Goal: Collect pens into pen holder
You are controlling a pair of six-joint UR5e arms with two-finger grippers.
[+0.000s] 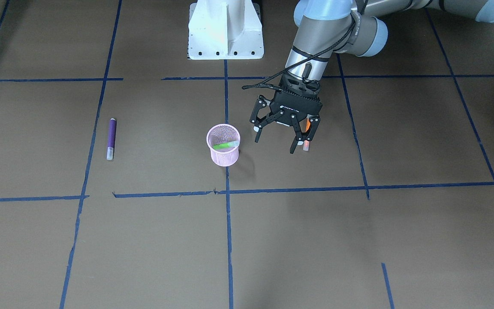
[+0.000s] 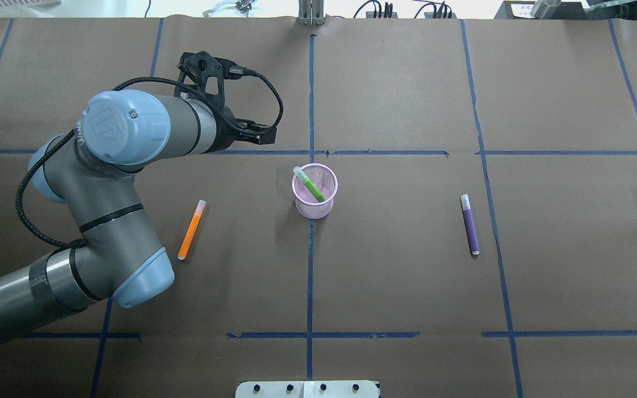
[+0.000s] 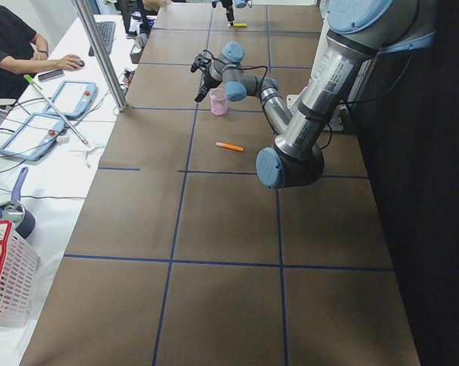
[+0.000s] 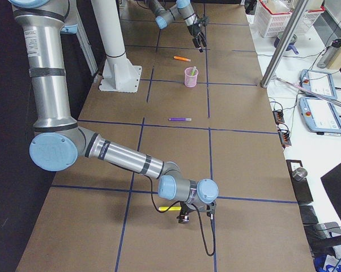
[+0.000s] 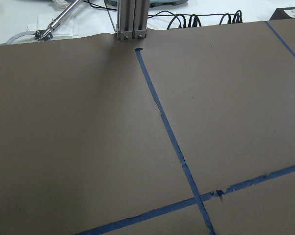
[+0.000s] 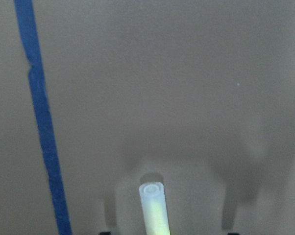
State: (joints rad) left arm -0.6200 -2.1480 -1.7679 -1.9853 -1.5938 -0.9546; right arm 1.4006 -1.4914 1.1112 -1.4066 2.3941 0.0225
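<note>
Near the middle of the tabletop [image 2: 396, 265] stands the pink mesh pen holder [image 2: 315, 190], upright on a blue tape line, with the green pen [image 2: 310, 184] leaning inside it, its pale cap end poking over the rim. On the robot's left side of the holder, the orange pen [image 2: 192, 230] lies flat on the brown paper, well apart from it. On the robot's right side, the purple pen [image 2: 469, 224] also lies flat, well apart from the holder. The left tool [image 1: 274, 146] hangs above the tabletop near the holder, fingers pointing down and spread wide, released and carrying nothing. In the front-facing view the orange pen shows just behind 1 of its fingers. The right tool [image 4: 184, 218] sits low over the tabletop far off at the robot's right end. Its wrist view shows a yellow-green pen [image 6: 154, 208] between 2 dark fingertips set wide apart, neither touching it, so this tool reads as released too.
</note>
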